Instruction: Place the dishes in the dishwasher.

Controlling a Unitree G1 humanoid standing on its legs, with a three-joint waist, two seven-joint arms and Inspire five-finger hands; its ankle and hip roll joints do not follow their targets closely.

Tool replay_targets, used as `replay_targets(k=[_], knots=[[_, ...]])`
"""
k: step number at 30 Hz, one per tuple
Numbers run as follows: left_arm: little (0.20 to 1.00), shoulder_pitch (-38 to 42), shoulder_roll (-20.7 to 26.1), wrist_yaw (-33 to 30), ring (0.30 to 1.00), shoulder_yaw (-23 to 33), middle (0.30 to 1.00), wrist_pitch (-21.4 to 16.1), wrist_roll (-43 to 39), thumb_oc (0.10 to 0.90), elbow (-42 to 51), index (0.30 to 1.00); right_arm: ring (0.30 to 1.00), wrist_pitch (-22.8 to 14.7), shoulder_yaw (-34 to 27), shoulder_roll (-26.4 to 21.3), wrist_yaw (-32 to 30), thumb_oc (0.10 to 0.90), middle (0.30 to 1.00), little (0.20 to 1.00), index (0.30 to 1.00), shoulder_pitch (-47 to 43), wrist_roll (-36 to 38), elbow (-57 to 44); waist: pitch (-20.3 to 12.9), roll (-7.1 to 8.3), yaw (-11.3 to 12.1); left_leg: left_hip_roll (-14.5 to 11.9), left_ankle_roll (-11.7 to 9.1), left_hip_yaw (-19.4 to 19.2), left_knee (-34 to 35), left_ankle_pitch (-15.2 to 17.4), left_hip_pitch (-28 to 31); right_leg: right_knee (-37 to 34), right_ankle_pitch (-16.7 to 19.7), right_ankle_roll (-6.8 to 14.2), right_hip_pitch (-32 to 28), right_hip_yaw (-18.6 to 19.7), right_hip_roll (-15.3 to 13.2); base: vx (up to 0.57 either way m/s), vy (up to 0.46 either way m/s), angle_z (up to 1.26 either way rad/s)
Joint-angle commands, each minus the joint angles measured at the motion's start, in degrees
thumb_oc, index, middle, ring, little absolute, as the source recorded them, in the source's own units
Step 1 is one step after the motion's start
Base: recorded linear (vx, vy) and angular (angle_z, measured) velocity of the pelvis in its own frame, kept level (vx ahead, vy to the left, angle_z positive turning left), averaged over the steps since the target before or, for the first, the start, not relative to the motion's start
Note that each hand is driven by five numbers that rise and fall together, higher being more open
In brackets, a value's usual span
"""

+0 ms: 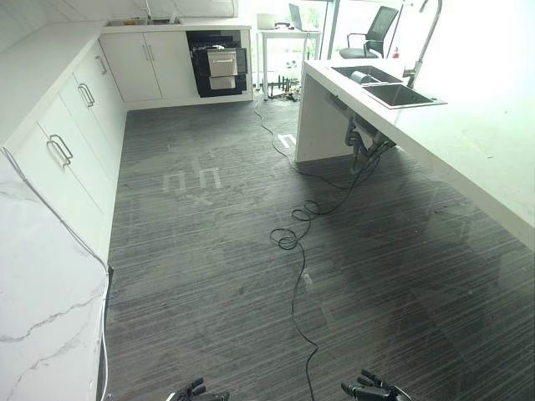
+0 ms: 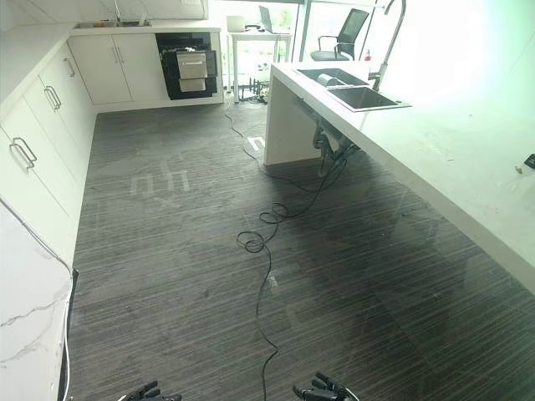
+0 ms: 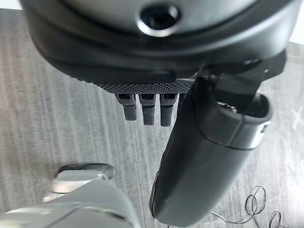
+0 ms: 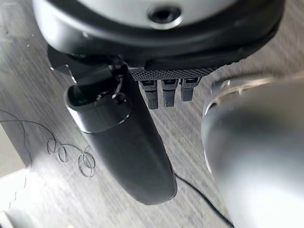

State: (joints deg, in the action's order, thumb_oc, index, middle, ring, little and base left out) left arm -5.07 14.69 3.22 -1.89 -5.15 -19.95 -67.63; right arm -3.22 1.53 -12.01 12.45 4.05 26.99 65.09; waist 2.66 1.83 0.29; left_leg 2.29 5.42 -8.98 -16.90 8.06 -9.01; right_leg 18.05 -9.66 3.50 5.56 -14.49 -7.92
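Both robot hands (image 1: pixel 374 390) hang empty, dishwasher (image 1: pixel 219 63) well apart.

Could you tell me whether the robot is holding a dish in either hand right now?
No, the left hand and the right hand hang with relaxed fingers above bare floor, holding nothing.

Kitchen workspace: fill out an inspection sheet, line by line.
Surface: dark striped wood-look floor; long white counter on the right.
Job's things: black built-in dishwasher at the far wall, steel drawer ajar; pale dish in the steel double sink.
Clutter: small things on the floor by the far desk.
Hands: left hand and right hand low over the floor, fingers relaxed, holding nothing.
Cables: thin black cable looping across the floor.
Surroundings: white handled cabinets; black office chair.
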Motion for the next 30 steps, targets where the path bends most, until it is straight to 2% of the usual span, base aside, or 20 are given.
replay_targets(k=[1, 3, 7, 14, 18, 20, 21, 22, 24, 26, 27, 29, 30], knots=[[0.900, 1.9, 0.1, 2.1, 0.900, 1.7, 0.900, -3.2, -4.4, 0.800, 0.9, 0.900, 0.900, -3.3, -0.7, -3.4, 0.4, 0.800, 0.900, 0.900, 0.900, -3.8, 0.8, -3.9, 0.3, -1.16, -0.1, -2.5, -3.5, -4.2, -0.3, 7.0, 3.7, -0.9, 0.3, 1.3, 0.7, -0.7, 2.3, 0.00, -0.066, -0.03], [0.900, 1.4, 0.0, 1.5, 0.900, 4.2, 0.900, -2.2, -7.2, 0.800, 1.1, 0.900, 0.900, -4.5, -0.2, -3.3, 2.3, 0.800, 0.900, 0.900, 0.900, -3.0, -0.9, -4.1, 0.2, -0.90, 0.2, -3.1, -3.9, -4.5, -0.3, 6.7, 3.8, -0.9, -0.1, 1.1, 0.5, -1.1, 2.4, -0.01, -0.170, 0.00], [0.900, 0.4, -0.2, 0.8, 0.900, 6.0, 0.900, -2.4, -7.9, 0.800, 1.2, 0.900, 0.900, -4.8, 0.2, -3.2, 3.5, 0.800, 0.900, 0.900, 0.900, -2.3, 2.3, -8.8, 0.1, -0.87, 0.0, -3.5, -4.5, -4.2, -0.3, 6.5, 4.1, -0.9, -0.7, 0.6, 0.1, -1.5, 3.0, 0.01, -0.147, 0.08], [0.900, -0.7, -0.1, 0.5, 0.900, 6.8, 0.900, -2.3, -7.7, 0.800, 0.9, 0.900, 0.900, -5.8, 1.0, -3.0, 3.5, 0.800, 0.900, 0.900, 0.900, -1.6, 0.8, -11.2, 0.2, -1.26, -0.5, -3.9, -5.2, -3.7, -0.3, 5.8, 4.1, -0.9, -1.3, -0.1, 0.0, -1.3, 3.8, 0.02, -0.101, 0.03], [0.900, -0.7, -0.3, 0.3, 0.900, 7.1, 0.900, -2.8, -8.4, 0.800, 0.4, 0.900, 0.900, -4.6, 0.6, -3.1, 3.1, 0.800, 0.900, 0.900, 0.900, -1.6, 3.7, -9.6, 0.6, -1.39, -0.4, -3.9, -5.8, -3.3, -0.3, 5.0, 4.4, -0.9, -1.6, -0.6, -0.1, -1.1, 4.3, 0.04, -0.101, 0.04], [0.900, -0.4, -0.7, 0.5, 0.900, 7.2, 0.900, -3.2, -9.0, 0.800, 0.3, 0.900, 0.900, -4.7, 0.2, -3.8, 3.4, 0.800, 0.900, 0.900, 0.900, -1.7, 2.5, -8.7, 1.7, -0.99, 0.0, -3.0, -6.3, -4.1, -0.3, 3.1, 5.1, -0.9, -1.6, -1.3, -0.1, -1.0, 3.6, 0.04, -0.099, 0.05], [0.900, -0.1, -0.7, 0.9, 0.900, 7.1, 0.900, -3.0, -8.7, 0.800, 0.2, 0.900, 0.900, -4.9, 0.1, -4.2, 3.6, 0.800, 0.900, 0.900, 0.900, -1.7, 2.4, -8.5, 2.4, -0.62, 0.2, -2.9, -6.8, -4.8, -0.3, 0.5, 5.1, -0.9, -1.6, -1.6, -0.3, -1.0, 3.1, 0.08, -0.167, -0.04], [0.900, 0.2, -0.9, 1.3, 0.900, 6.7, 0.900, -3.3, -7.3, 0.800, -0.4, 0.900, 0.900, -5.1, -0.1, -4.6, 3.4, 0.800, 0.900, 0.900, 0.900, -1.7, 2.7, -7.9, 3.5, 0.80, 0.8, -2.1, -7.2, -6.4, -0.3, -3.8, 5.3, -0.9, -1.8, -2.0, -0.7, -1.1, 1.5, 0.19, -0.131, -0.07], [0.900, 0.2, -1.1, 1.3, 0.900, 6.7, 0.900, -2.9, -7.0, 0.800, -1.0, 0.900, 0.900, -5.8, -0.9, -5.1, 3.7, 0.800, 0.900, 0.900, 0.900, -1.6, 1.9, -5.9, 4.3, 0.55, 0.7, -2.7, -7.7, -7.3, -0.4, -2.8, 5.2, -0.9, -2.5, -1.7, -1.8, -1.5, 1.5, 0.19, -0.032, 0.04], [0.900, -0.5, -1.4, 1.6, 0.900, 6.7, 0.900, -3.4, -6.5, 0.800, -2.0, 0.900, 0.900, -7.3, -2.1, -5.5, 4.1, 0.800, 0.900, 0.900, 0.900, -1.8, 0.0, -2.9, 5.0, -1.04, 0.2, -6.6, -8.2, -9.2, -0.3, -1.1, 1.0, -0.9, -3.0, -1.3, -2.4, -1.7, 2.9, 0.12, 0.110, 0.50], [0.900, -0.6, -1.5, 1.6, 0.900, 6.7, 0.900, -3.4, -6.5, 0.800, -2.0, 0.900, 0.900, -7.4, -2.1, -5.5, 4.1, 0.800, 0.900, 0.900, 0.900, -1.9, -0.2, -2.7, 5.0, -1.17, 0.1, -6.9, -8.2, -9.3, -0.3, -1.0, 0.7, -0.9, -3.1, -1.2, -2.4, -1.7, 3.0, 0.17, 0.144, 0.27], [0.900, -1.6, -1.9, 2.2, 0.900, 7.1, 0.900, -3.7, -6.1, 0.800, -2.2, 0.900, 0.900, -7.4, -2.5, -5.7, 4.3, 0.800, 0.900, 0.900, 0.900, -1.5, -1.3, -2.1, 5.5, -2.67, 0.8, -11.3, -11.2, -6.3, -0.3, -5.3, -5.2, -0.9, -4.7, -1.4, -3.9, -1.1, 4.7, 0.20, 0.144, 0.19], [0.900, -1.9, -2.1, 2.4, 0.900, 7.4, 0.900, -3.8, -5.9, 0.800, -2.1, 0.900, 0.900, -7.6, -2.6, -5.8, 4.4, 0.800, 0.900, 0.900, 0.900, -1.3, -1.5, -2.1, 5.5, -3.32, 1.4, -12.8, -11.2, -5.6, -0.3, -7.9, -7.6, -0.9, -4.1, -2.2, -3.4, -1.2, 5.6, 0.22, 0.175, 0.06]])
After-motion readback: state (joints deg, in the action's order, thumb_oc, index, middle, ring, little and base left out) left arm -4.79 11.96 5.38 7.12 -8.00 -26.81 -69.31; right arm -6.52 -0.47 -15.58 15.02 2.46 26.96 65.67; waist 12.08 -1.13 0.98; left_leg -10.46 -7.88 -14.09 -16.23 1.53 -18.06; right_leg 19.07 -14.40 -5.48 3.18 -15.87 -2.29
